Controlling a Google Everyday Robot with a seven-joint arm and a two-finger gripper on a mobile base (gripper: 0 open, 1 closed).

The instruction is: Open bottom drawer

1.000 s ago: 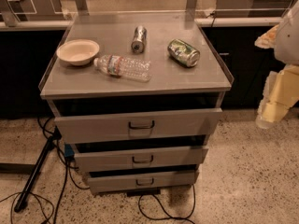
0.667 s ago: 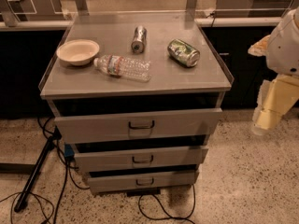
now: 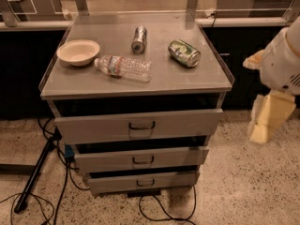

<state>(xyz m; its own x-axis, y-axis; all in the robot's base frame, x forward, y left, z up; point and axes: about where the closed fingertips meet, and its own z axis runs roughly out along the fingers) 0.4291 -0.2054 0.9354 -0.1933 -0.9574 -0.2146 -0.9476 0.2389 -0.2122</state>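
1. The grey cabinet [image 3: 187, 81] is seen in the middle. Three drawers are stacked in its front.
2. The robot arm [image 3: 281, 62] is seen at the right edge, beside the cabinet and apart from it.
3. The tall top drawer [image 3: 93, 125] and the middle drawer [image 3: 103, 161] are left alone. They are not the ones wanted.
4. The bottom drawer [image 3: 112, 183] is found lowest, just above the floor. It has the smallest front. It does not look pulled out yet.
5. A plastic bottle [image 3: 124, 68] is laid on its side on the cabinet top, near a bowl [image 3: 78, 51].
6. A green can [image 3: 184, 53] and a silver can [image 3: 138, 39] are laid on the top too, further back.
7. The gripper [image 3: 262, 125] is hung below the arm, higher than the cabinet top. Nothing is touched by it. It is open.
8. The small dark handle [image 3: 145, 182] is set in the middle of the bottom drawer.
9. What has changed: the gripper has been brought lower and a little closer to the cabinet than a moment ago. Nothing else has been moved.
10. So the reach has likely only been started. The gripper is still high and off to the side, and the handle must still be reached before any pull.
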